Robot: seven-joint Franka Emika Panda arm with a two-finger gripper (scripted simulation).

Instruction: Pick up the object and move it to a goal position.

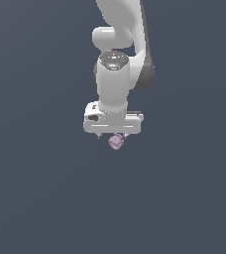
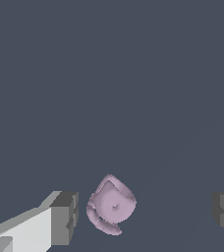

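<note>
The object (image 2: 111,204) is a small lumpy pale pink-purple blob, rounded, with a curled lip on one side. In the wrist view it lies between the two dark grey fingers (image 2: 65,216) of my gripper (image 2: 143,214), much nearer one finger than the other and with a thin gap to it. The jaws stand wide apart, so the gripper is open. In the exterior view the object (image 1: 116,142) shows just under the white hand of the gripper (image 1: 112,135), whose fingertips barely show. I cannot tell whether the object rests on the surface.
A plain dark blue-grey surface (image 1: 35,198) fills both views. The white arm (image 1: 117,59) rises from the hand to the exterior view's upper edge.
</note>
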